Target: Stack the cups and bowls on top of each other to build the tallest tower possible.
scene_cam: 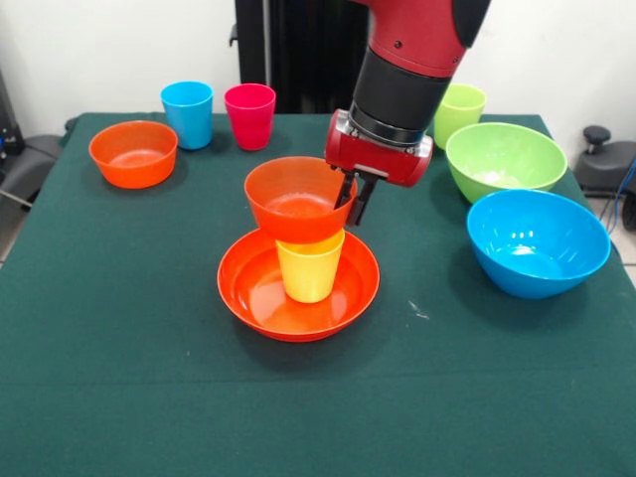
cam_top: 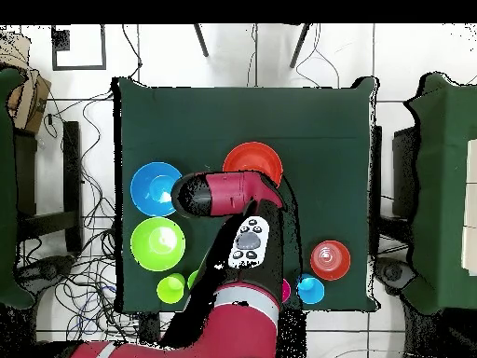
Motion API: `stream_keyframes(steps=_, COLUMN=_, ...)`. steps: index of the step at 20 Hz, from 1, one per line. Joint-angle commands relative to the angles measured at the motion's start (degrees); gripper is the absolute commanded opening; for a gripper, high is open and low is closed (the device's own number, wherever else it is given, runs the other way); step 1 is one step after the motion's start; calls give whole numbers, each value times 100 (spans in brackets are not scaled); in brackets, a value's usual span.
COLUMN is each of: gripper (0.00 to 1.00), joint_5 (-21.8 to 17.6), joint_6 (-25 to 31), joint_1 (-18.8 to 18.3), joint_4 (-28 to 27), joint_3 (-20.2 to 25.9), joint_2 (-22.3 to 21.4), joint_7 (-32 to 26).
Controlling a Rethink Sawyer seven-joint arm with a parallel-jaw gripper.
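A wide orange bowl (scene_cam: 298, 288) sits mid-table, also showing in the overhead view (cam_top: 252, 160), half under the arm. A yellow cup (scene_cam: 310, 270) stands upright in it. A small orange bowl (scene_cam: 296, 199) rests on the cup's top, slightly tilted. My gripper (scene_cam: 355, 201) comes down at that bowl's right rim, one finger inside and one outside, shut on the rim. A second small orange bowl (scene_cam: 133, 153) sits far left, with a sky blue cup (scene_cam: 188, 114) and a pink cup (scene_cam: 249, 115) behind it.
A light green cup (scene_cam: 459, 111), a lime green bowl (scene_cam: 505, 161) and a blue bowl (scene_cam: 538, 241) stand at the right. In the overhead view the arm (cam_top: 228, 194) hides the gripper, the stack and part of the back row.
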Motion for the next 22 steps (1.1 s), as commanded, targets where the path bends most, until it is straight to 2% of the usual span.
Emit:
stream_keyframes(steps=1, gripper=0, joint_5=165, joint_6=-221, joint_1=50, joint_4=-60, joint_3=569, joint_2=-19, joint_7=664)
stream_keyframes(steps=22, gripper=0, joint_5=222, joint_6=-71, joint_1=35, joint_4=-309, joint_3=615, joint_2=82, joint_7=582)
